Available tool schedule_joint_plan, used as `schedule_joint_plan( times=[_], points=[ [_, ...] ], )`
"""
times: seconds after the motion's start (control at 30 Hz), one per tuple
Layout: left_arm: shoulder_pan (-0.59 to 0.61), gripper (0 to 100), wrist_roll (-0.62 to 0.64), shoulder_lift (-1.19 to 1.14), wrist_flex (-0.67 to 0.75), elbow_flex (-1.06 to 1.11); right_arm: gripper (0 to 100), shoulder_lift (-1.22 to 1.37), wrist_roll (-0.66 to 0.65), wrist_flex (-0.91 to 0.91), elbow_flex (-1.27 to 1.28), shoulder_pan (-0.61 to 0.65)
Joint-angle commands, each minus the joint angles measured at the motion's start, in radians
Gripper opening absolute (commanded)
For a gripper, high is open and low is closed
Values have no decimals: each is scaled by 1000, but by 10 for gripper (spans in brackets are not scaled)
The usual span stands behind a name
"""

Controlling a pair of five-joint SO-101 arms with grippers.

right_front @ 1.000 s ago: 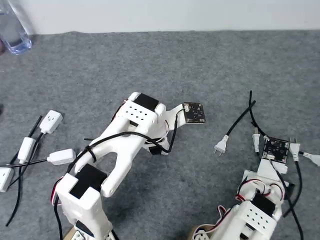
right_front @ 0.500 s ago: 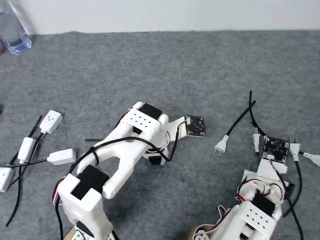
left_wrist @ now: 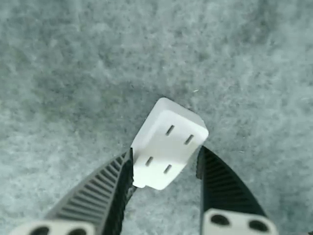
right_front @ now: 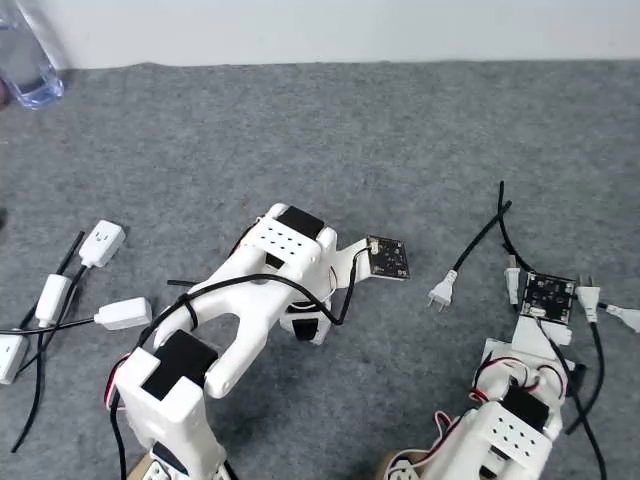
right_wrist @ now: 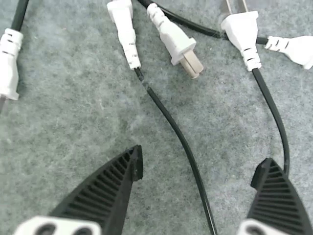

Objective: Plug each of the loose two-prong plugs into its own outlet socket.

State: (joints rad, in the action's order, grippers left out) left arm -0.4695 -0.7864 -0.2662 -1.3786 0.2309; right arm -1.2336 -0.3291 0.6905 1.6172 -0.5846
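Left hand (left_wrist: 164, 155) tight on outlet socket (left_wrist: 168, 142), 4-slot face toward wrist, long axis outward.

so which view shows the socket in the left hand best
The left wrist view: the socket, held in the left hand, faces the camera with its four slots clear. In the high view the left arm covers it. The right wrist view looks at plugs instead.

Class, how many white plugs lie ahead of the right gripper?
5 plugs: two side by side, a third apart from them, and one cut off at each picture edge. More may lie out of frame.
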Motion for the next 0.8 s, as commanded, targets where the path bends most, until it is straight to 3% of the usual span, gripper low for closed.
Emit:
schedule_joint_plan(
  times=[0.0,0.17,0.47,0.77],
  points=[
    [-3,202,-12,44,34,-7,343,-10,-11,-22,-5,10],
    [6,202,-15,35,55,-2,343,-10,-11,-22,-5,10],
    [11,202,-147,35,68,133,343,-10,-12,-22,-5,10],
    [25,202,-150,34,126,148,343,-10,-12,-21,-5,10]
  ],
)
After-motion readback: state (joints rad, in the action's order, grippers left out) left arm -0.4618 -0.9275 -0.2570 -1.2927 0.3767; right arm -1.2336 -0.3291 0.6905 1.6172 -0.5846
